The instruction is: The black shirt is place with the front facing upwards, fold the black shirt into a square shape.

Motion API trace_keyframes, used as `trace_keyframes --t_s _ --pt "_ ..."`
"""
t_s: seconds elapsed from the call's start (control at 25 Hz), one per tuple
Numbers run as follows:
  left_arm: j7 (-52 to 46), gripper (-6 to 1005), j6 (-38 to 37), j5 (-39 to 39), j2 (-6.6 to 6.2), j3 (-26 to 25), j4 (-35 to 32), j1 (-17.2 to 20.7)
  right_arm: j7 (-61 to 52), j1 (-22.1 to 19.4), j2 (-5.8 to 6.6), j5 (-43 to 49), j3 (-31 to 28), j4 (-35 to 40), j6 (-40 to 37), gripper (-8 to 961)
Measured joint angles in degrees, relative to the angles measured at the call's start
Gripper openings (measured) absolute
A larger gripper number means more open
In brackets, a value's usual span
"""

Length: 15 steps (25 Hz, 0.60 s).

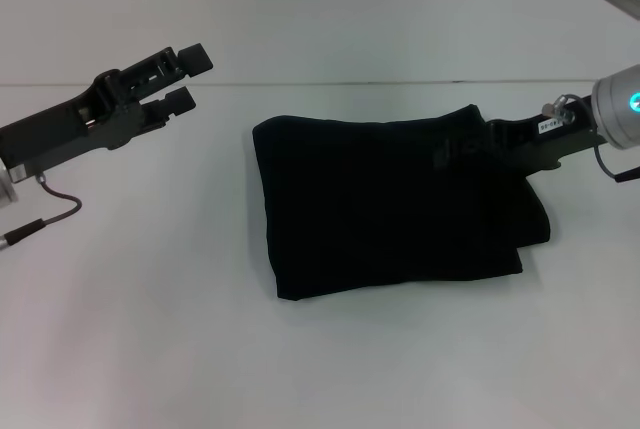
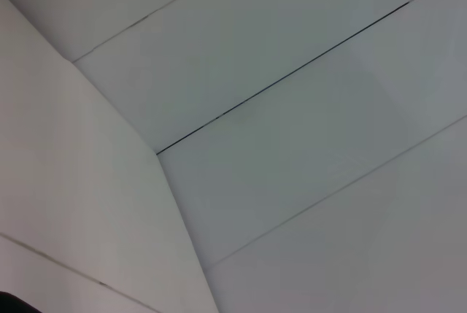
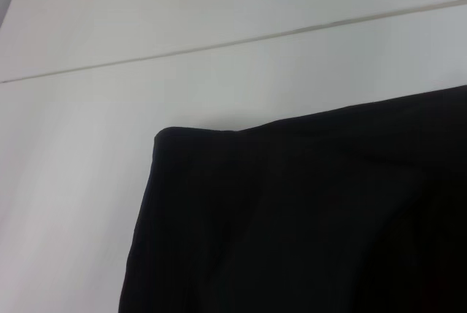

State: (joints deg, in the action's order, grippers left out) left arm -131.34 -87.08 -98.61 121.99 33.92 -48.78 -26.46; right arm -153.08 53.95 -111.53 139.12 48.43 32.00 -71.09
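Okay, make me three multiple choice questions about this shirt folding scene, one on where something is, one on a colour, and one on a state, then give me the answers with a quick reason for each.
1. Where is the left claw?
A. Raised above the table, away from the shirt's left side
B. Pressed on the middle of the shirt
C. Under the shirt

2. What colour is the shirt?
A. White
B. Black
C. Red

3. What state is the shirt in?
A. Spread flat with both sleeves out
B. Hanging in the air
C. Folded into a compact, roughly rectangular bundle

Answers:
1. A: the left claw hovers open over the white table, apart from the cloth.
2. B: the black shirt is plain dark, with no lettering showing.
3. C: it lies on the table as layered folds, no sleeves spread; the right claw is at its right edge.
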Motion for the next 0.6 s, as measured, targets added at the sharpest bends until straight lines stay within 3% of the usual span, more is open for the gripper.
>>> trace_keyframes --t_s 0.6 --pt "-0.2 948 -0.5 0.1 0.03 -0.6 1.1 0.3 -0.3 -0.3 -0.51 0.6 6.3 -3.2 6.7 925"
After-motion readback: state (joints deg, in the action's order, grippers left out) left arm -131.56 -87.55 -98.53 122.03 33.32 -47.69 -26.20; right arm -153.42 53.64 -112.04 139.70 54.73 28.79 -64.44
